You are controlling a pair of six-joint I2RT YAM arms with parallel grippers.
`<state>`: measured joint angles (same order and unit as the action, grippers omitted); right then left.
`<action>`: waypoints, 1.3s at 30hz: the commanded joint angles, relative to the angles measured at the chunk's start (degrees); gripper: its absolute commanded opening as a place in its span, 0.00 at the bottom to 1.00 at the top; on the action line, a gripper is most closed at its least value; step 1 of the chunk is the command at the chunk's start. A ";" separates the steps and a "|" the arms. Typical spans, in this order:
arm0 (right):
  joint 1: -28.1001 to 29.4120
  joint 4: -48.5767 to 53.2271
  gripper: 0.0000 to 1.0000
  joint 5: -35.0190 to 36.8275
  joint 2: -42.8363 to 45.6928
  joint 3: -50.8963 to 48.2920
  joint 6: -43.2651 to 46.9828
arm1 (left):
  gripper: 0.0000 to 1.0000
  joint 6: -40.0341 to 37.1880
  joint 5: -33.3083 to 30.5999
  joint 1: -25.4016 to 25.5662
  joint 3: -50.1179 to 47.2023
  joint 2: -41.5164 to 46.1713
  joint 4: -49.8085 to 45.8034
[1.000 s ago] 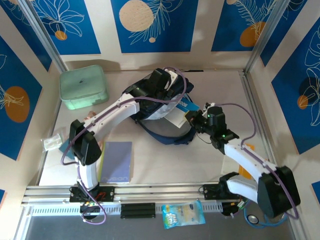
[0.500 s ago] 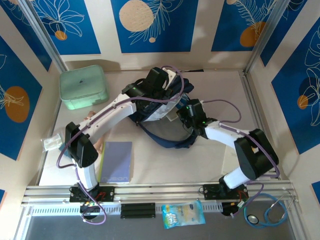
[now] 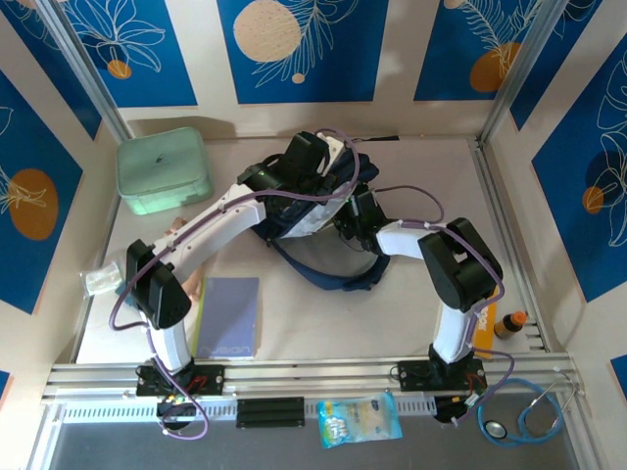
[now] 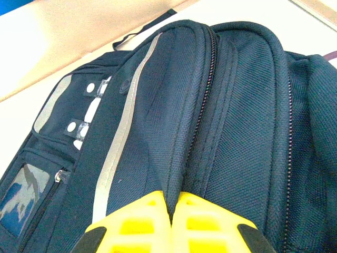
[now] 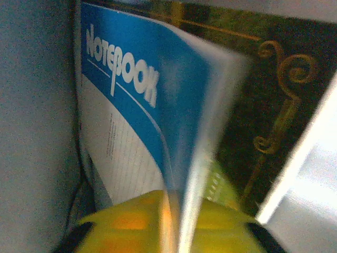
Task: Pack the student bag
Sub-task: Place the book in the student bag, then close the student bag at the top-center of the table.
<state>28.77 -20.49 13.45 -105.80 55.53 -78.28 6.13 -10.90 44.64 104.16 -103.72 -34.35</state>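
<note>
The left gripper [image 4: 171,216] is closed: its yellow fingertips meet on a raised fold of the student bag [image 4: 237,132], pinching the navy fabric beside the zipper [image 4: 202,105]. From that pinch the zipper and the pale stripe [image 4: 124,132] run straight away from the fingers, marking the bag's long axis in the left wrist view. The front pocket with its white patches [image 4: 89,113] lies to the left of the stripe.

The right gripper [image 5: 174,221] is inside the bag. The thin edge of a blue notebook [image 5: 131,105] stands between its yellow fingers. The view is blurred, so whether the pads press on the paper cannot be told. A dark cover with gold scrollwork [image 5: 263,105] stands just beside the notebook.

From above, the bag sits at the middle rear of the table [image 3: 392,313], near the back wall. Both arms cover much of it, so its long axis is hard to read there. Its open navy-edged flap curves toward the near edge.

A mint green box [image 3: 162,171] stands well apart in the far left corner. A purple book [image 3: 233,315] lies near the left arm's base. Bare table stretches to the right of the bag as far as the frame post. An orange bottle [image 3: 506,323] stands at the right edge, behind the right arm.
</note>
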 commanded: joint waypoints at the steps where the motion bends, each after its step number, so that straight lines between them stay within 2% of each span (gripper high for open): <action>1: -0.43 -5.36 0.28 -3.92 -0.82 1.07 1.82 | 0.00 1.59 0.61 -0.54 1.13 5.06 5.96; 6: -0.56 -6.74 0.53 -3.96 2.79 -2.90 1.40 | 0.00 1.60 0.37 -0.97 0.39 5.28 6.12; 12: -1.48 -4.53 0.78 -3.79 11.08 -10.82 3.12 | 0.00 1.92 0.61 -1.61 -0.39 5.33 6.61; 17: -2.05 -1.52 0.80 -3.55 19.55 -18.30 5.34 | 0.00 2.48 0.50 -2.24 -3.33 4.54 7.85; 21: -2.61 3.43 0.79 1.48 29.31 -24.24 9.09 | 0.00 3.79 2.66 -3.27 -7.02 4.12 9.12; 24: -5.04 9.62 0.79 5.03 37.49 -26.18 16.74 | 0.00 3.01 8.69 -3.34 -10.79 4.32 11.63; 29: -12.07 22.61 0.80 4.84 49.76 -24.65 26.36 | 0.00 4.27 16.43 -3.37 -16.39 3.32 14.08; 30: -13.17 24.75 0.81 4.64 51.99 -23.87 27.78 | 0.04 5.02 16.99 -3.36 -17.25 2.97 14.17; 31: -13.85 26.21 0.82 4.36 53.54 -23.04 29.05 | 0.13 5.65 17.36 -3.41 -18.03 2.79 14.36; 32: -14.46 27.66 0.83 3.88 54.99 -22.04 30.37 | 0.28 6.49 17.86 -3.36 -18.94 2.64 14.76; 33: -14.70 29.02 0.84 3.56 55.92 -20.90 31.76 | 0.52 7.27 18.34 -3.34 -19.73 2.69 14.92; 34: -14.79 30.16 0.84 3.26 56.38 -19.89 32.59 | 0.66 8.00 18.70 -3.36 -20.46 2.81 15.03; 36: -14.73 32.88 0.84 2.54 56.32 -17.37 33.70 | 0.79 9.25 18.94 -3.33 -22.19 3.62 15.24; 39: -14.41 33.77 0.84 -0.26 55.41 -15.91 34.33 | 0.90 11.02 17.23 -3.90 -25.61 5.41 15.51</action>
<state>14.22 8.62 15.64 -50.13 37.78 -47.68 14.59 5.80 41.76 80.97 -101.58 -20.14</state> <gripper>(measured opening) 0.841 0.891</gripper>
